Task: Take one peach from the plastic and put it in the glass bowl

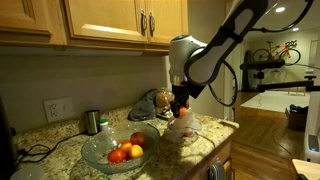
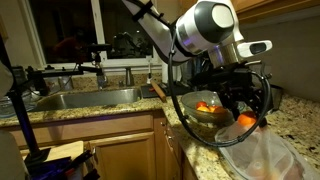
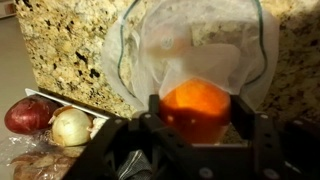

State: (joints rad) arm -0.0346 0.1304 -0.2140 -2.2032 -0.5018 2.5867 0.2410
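Observation:
My gripper (image 3: 198, 112) is shut on an orange peach (image 3: 196, 108) and holds it just above the open clear plastic bag (image 3: 190, 45) on the granite counter. In an exterior view the gripper (image 1: 181, 108) hangs over the bag (image 1: 183, 130), with the peach (image 1: 183, 110) between its fingers. The glass bowl (image 1: 110, 152) stands beside the bag and holds several peaches (image 1: 130, 148). In an exterior view the held peach (image 2: 246, 121) is above the bag (image 2: 262, 155), with the glass bowl (image 2: 200, 112) behind.
A red onion (image 3: 30, 113) and a pale onion (image 3: 70, 125) lie at the left of the wrist view. A metal cup (image 1: 92, 122) and a wall outlet (image 1: 58, 108) stand behind the bowl. A sink (image 2: 85, 98) lies along the counter. Cabinets hang above.

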